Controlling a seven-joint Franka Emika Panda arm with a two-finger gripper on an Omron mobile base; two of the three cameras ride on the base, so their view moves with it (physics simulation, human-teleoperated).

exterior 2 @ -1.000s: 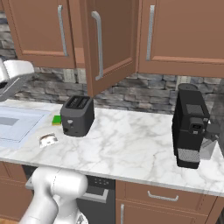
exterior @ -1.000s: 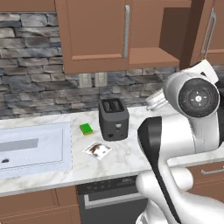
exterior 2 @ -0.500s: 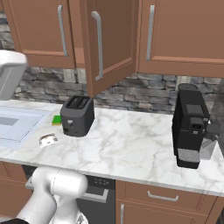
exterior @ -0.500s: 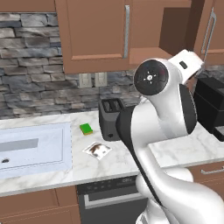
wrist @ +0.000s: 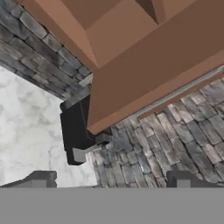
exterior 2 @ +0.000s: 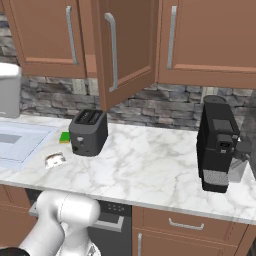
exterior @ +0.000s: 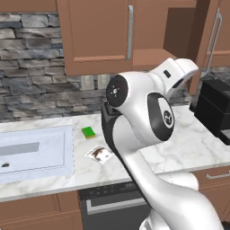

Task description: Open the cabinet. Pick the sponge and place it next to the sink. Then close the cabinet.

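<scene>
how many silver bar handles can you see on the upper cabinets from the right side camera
3: one on the left door, one on the open door swung outward in the middle, and one on the right cabinet door. Others may be out of frame.

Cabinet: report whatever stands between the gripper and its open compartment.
No loose thing stands in between. The cabinet's right door is swung open, and the open gripper holds nothing. In the hand view it points at what seems the open door's inner face and the stone wall, and the compartment's inside is in view.
</scene>
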